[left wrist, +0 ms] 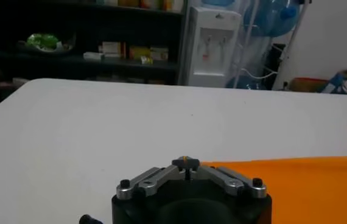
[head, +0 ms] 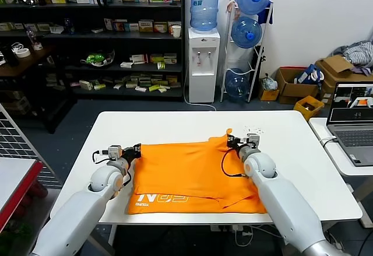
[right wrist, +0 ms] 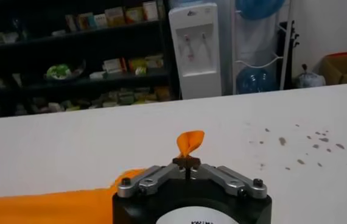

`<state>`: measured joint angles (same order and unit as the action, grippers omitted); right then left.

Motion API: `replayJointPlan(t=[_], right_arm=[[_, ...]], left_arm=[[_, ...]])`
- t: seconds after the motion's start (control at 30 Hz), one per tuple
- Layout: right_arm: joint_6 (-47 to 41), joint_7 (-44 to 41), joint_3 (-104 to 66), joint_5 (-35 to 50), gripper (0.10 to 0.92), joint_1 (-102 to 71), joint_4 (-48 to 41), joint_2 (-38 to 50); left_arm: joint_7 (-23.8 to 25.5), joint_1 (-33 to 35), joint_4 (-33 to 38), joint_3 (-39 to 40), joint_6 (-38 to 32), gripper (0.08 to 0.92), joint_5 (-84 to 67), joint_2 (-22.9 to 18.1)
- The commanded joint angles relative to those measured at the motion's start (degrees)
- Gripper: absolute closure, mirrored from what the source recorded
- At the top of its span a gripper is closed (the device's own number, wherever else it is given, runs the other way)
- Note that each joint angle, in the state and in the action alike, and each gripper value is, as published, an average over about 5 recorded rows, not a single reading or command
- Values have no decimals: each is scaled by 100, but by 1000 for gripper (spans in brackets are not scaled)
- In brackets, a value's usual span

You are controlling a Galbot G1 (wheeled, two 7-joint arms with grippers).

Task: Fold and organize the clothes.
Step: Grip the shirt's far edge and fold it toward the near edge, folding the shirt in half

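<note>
Now I have both far corners of the T-shirt (head: 192,177) pinched, left gripper (head: 137,150) and right gripper (head: 231,143) clenched; next, lift evenly toward me.

T-shirt (head: 192,177) lettering upside down, illegible; laptop (head: 354,129) cut by frame edge.

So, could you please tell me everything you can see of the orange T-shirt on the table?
The orange T-shirt is soft bright fabric lying mostly flat on the white table, with white lettering along its near edge, where a fold shows. The left gripper has its jaws shut on the shirt's far left corner, the right gripper on the far right corner, where a small tuft of fabric pokes up above the shut jaws.
</note>
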<state>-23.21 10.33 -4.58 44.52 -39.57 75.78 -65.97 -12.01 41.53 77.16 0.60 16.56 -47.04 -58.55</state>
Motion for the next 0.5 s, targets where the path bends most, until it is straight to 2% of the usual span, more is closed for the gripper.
replayJointPlan(t=[0.03,0.27,0.5], right_arm=[[-416,375,-385,603,901,-1341,1987,849],[-545,527,-765,826,901,-2260,3062,1350],[-573,616,-1012,871,901,-2924,3803,1537]], left_arm=[[-286,1156,1798,-353,17,906,-77,569],[-442,1901,2630,-528,14,906,10,798],[-547,2172,2878,-583,-49,906,188,857]])
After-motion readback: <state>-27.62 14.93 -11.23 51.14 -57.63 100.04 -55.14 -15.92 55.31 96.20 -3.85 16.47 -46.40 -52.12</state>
